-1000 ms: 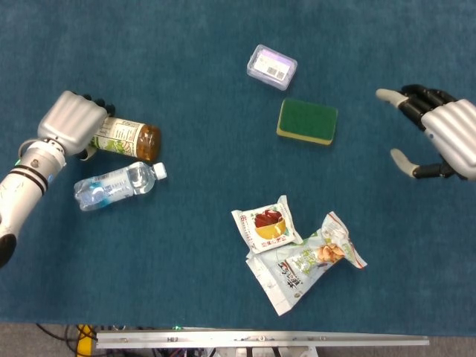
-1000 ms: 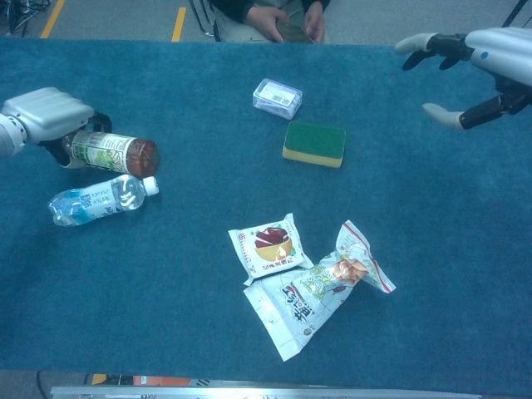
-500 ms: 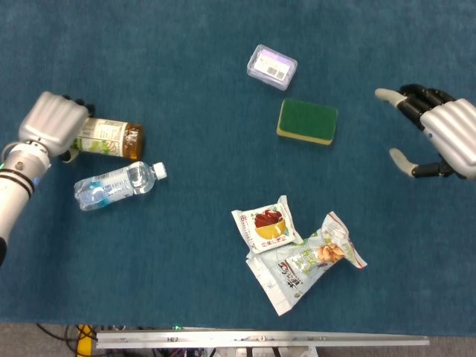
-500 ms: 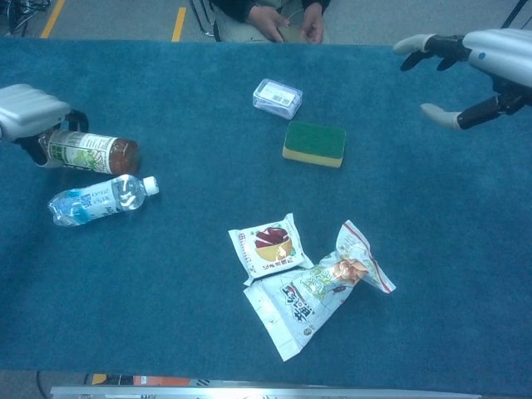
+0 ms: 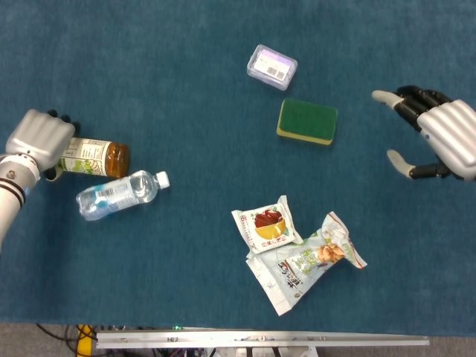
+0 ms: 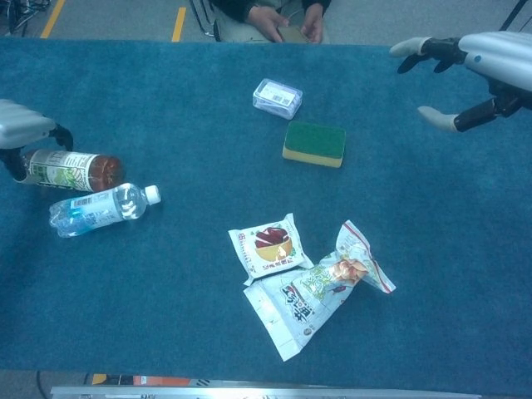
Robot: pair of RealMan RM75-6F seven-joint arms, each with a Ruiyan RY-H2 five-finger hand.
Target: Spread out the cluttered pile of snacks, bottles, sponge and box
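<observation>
My left hand [image 5: 39, 140] [image 6: 23, 125] grips the neck end of a lying tea bottle [image 5: 95, 158] [image 6: 71, 169] with a green label at the far left. A clear water bottle [image 5: 119, 195] [image 6: 100, 209] lies just in front of it, close to touching. A clear plastic box [image 5: 272, 66] [image 6: 277, 97] and a green sponge [image 5: 307, 121] [image 6: 314, 143] sit apart at the back centre. Two snack packets, a small white one [image 5: 266, 225] [image 6: 268, 248] and a longer crumpled one [image 5: 301, 263] [image 6: 312, 293], lie overlapping at the front. My right hand [image 5: 439, 137] [image 6: 478, 68] hovers open at the far right.
A blue cloth [image 5: 186, 89] covers the table. Its metal front edge [image 5: 260, 340] runs along the bottom. A seated person's hands [image 6: 283, 18] show beyond the far edge in the chest view.
My left hand has dragged the tea bottle further left, away from the centre. The water bottle shifted slightly. My right hand has barely moved.
</observation>
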